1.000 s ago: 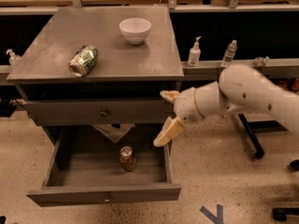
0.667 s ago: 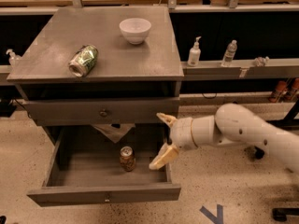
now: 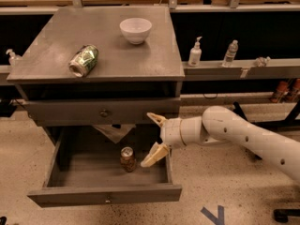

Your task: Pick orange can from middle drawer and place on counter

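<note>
- Fingers (image 3: 155,154) are spread wide with nothing between them. I have the gripper (image 3: 153,137) hanging empty at the right edge of the middle drawer (image 3: 84,175).
- The lower finger angles down and to the left, with its tip over the drawer's right side. The upper finger sits higher, in front of the lower right part of the grey drawer front (image 3: 70,112) with the round knob.
- The orange can (image 3: 127,159) stands upright on the drawer floor, just left of the lower fingertip. It's close, but I read a sliver of gap, so no contact.
- The drawer is pulled out, and its narrow front board runs below the fingers, nearer the camera.
- The white arm (image 3: 243,135) stretches away to the right of the fingers.
- Well above the fingers is the counter (image 3: 117,55). A green-and-white can (image 3: 84,60) lies on its side up and to the left, and a white bowl (image 3: 136,29) sits upright farther back.
- Up and to the right of the fingers, a pump bottle (image 3: 195,53) and a clear bottle (image 3: 230,53) stand on a ledge.
</note>
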Controlling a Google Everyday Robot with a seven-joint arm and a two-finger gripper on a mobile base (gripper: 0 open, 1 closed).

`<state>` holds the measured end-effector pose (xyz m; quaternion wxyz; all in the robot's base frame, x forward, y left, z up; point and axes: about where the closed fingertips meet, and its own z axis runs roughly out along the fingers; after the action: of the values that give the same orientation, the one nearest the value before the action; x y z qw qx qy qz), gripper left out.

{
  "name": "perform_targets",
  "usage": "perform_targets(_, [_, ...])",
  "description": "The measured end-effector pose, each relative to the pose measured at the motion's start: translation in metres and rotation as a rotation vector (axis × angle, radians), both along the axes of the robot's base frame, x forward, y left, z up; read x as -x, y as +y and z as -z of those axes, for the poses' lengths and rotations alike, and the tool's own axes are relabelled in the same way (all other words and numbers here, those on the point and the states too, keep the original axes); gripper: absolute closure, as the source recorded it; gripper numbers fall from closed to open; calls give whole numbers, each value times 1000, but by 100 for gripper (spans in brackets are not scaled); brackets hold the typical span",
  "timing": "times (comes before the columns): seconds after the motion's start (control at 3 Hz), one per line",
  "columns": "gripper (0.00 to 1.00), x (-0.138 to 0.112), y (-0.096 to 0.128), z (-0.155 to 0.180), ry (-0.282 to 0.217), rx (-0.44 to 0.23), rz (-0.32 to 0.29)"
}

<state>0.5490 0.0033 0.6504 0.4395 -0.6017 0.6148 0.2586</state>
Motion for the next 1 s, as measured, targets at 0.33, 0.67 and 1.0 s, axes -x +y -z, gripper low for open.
perform_targets(0.33, [0,-22,49,74,45,-140,-32])
perform_targets(0.67, [0,-27,73,132,97,-196,-21])
perform_targets(1.0, [0,-30,85,175,145,-195,-5])
